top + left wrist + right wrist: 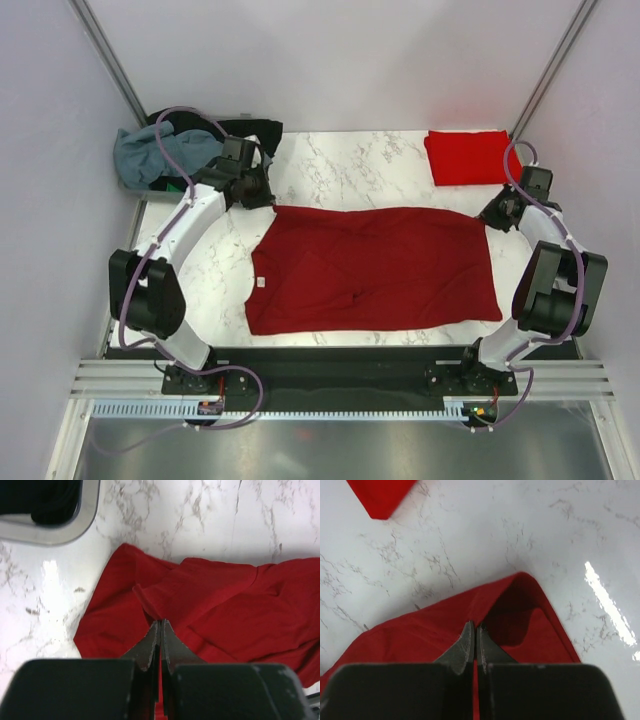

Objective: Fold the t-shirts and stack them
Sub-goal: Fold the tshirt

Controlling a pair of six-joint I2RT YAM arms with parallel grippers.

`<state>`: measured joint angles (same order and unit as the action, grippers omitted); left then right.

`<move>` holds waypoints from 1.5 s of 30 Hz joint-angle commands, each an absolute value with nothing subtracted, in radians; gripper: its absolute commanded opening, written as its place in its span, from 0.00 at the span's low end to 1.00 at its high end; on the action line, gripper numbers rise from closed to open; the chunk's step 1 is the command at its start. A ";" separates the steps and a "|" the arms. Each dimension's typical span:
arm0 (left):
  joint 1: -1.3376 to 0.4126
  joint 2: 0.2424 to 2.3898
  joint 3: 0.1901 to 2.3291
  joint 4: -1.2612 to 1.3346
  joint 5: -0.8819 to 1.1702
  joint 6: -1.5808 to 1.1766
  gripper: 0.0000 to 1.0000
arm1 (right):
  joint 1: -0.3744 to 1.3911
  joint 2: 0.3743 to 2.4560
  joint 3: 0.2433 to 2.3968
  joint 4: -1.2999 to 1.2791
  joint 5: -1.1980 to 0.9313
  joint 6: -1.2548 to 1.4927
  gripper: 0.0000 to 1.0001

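On the table (330, 165) just beyond my bases, one maroon t-shirt (370, 270) lies with its far edge lifted, long axis left to right; my left gripper (160, 626) is clenched on its far-left corner, my right gripper (475, 630) on its far-right corner; farther right, one folded red t-shirt (470, 157); far left, one heap (160, 155): grey-blue, black, green.

Nothing written can be read in any of the views: no brand, number or sign. The one label-like thing is a small pale tag (262, 282) at the neck of the dark maroon-red t-shirt (380, 270), and it is too small to make out.
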<state>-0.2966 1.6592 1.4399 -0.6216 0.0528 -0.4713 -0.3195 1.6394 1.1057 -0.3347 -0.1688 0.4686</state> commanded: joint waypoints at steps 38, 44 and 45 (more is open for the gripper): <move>-0.419 1.040 0.920 -0.664 -0.133 -0.606 0.02 | -0.512 1.252 0.790 -0.238 -0.347 0.606 0.00; -0.419 0.977 0.856 -0.680 -0.112 -0.629 0.02 | -0.511 1.197 0.742 -0.252 -0.316 0.609 0.00; -0.420 0.968 0.847 -0.680 -0.106 -0.632 0.02 | -0.512 1.183 0.739 -0.255 -0.310 0.611 0.00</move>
<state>-0.4175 1.0061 0.8715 -0.6651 -0.0956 -0.5968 -0.5079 1.2339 0.7521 -0.2699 -0.3248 0.6025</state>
